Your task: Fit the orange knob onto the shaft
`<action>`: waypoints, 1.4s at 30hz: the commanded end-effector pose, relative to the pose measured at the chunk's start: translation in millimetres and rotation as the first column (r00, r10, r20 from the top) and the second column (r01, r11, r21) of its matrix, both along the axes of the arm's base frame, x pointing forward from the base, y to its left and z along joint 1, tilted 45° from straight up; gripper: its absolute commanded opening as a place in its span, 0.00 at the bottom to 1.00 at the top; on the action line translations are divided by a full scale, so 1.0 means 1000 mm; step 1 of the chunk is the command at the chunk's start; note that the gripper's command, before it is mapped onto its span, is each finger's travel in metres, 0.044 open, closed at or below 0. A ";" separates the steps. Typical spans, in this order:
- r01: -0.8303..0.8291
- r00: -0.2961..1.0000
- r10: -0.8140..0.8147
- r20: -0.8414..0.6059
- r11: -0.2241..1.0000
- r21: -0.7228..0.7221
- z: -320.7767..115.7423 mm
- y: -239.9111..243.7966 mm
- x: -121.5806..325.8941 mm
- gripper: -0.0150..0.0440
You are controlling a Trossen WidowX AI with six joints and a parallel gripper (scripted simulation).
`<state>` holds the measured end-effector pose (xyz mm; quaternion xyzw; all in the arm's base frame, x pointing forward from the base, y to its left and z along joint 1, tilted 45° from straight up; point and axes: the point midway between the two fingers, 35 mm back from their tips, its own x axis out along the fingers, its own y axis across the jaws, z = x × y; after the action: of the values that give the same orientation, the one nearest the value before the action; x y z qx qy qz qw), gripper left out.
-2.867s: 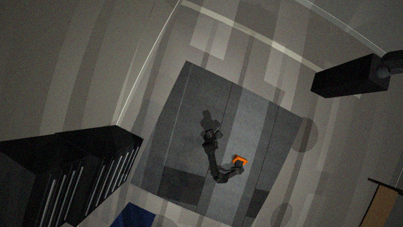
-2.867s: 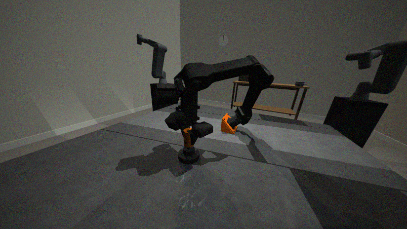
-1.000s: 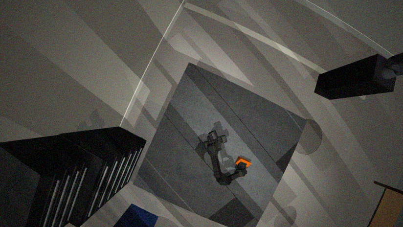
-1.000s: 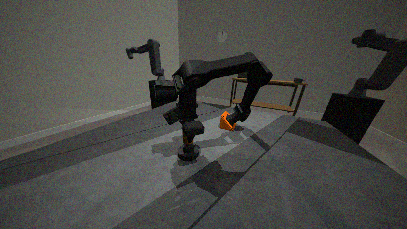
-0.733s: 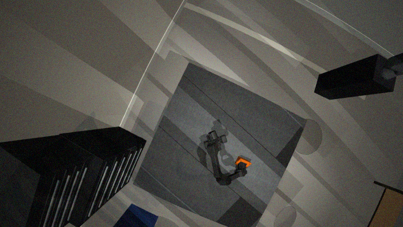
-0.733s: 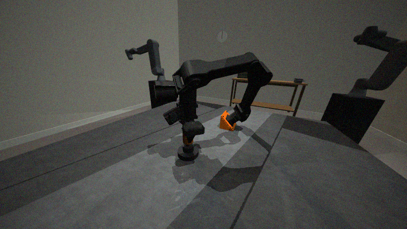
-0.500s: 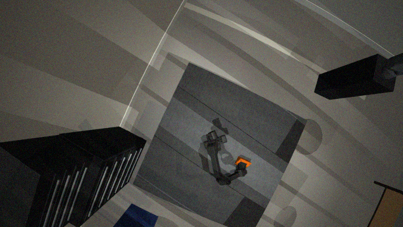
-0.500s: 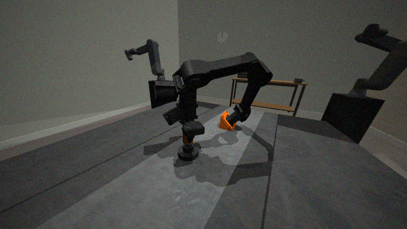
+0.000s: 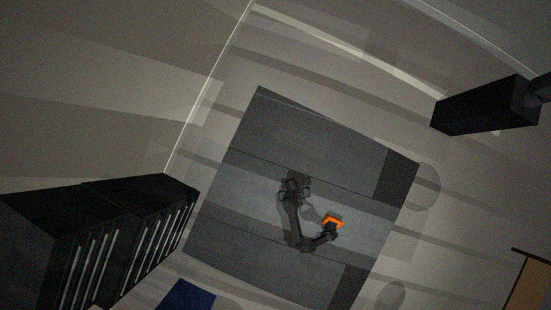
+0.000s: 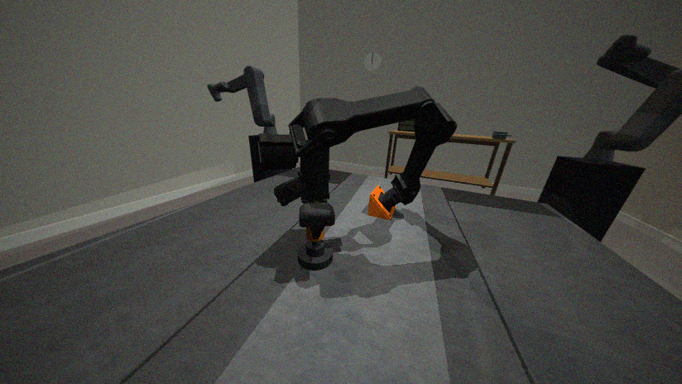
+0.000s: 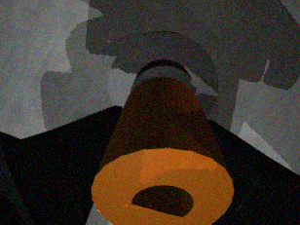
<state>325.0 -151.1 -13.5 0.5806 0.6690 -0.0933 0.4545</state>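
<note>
The orange knob [image 10: 314,234] [image 11: 161,116] is upright, held over the round pedestal [image 10: 314,261] [image 11: 197,55]. My gripper [image 11: 162,121] is shut on the knob, with dark fingers on both sides of it. In the wrist view the knob's D-shaped hole faces the camera, its flat side at the bottom and sloping down to the right. In the exterior view the dark shaft [image 10: 314,245] shows between the knob's lower end and the pedestal, so the knob is not down on the pedestal. How far the shaft is inside the knob, and the shaft's flat side, are hidden.
The arm's orange base mount [image 10: 376,208] stands behind the pedestal to the right in the exterior view. The arm arches over from there. A wooden bench [image 10: 477,139] and two other dark arms are in the background. Shadows cross the table around the pedestal.
</note>
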 end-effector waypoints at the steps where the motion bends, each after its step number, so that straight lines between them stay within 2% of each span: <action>1: 0.019 1.000 -0.019 -0.015 1.000 0.000 -0.002 0.000 -0.001 0.25; 34: 0.007 1.000 -0.007 -0.015 1.000 0.000 -0.014 0.014 0.000 0.25; 42: 0.007 1.000 -0.007 -0.015 1.000 0.000 -0.014 0.014 0.000 0.61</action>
<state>325.6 -136.3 -28.2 0.5824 0.6702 -0.0995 0.4493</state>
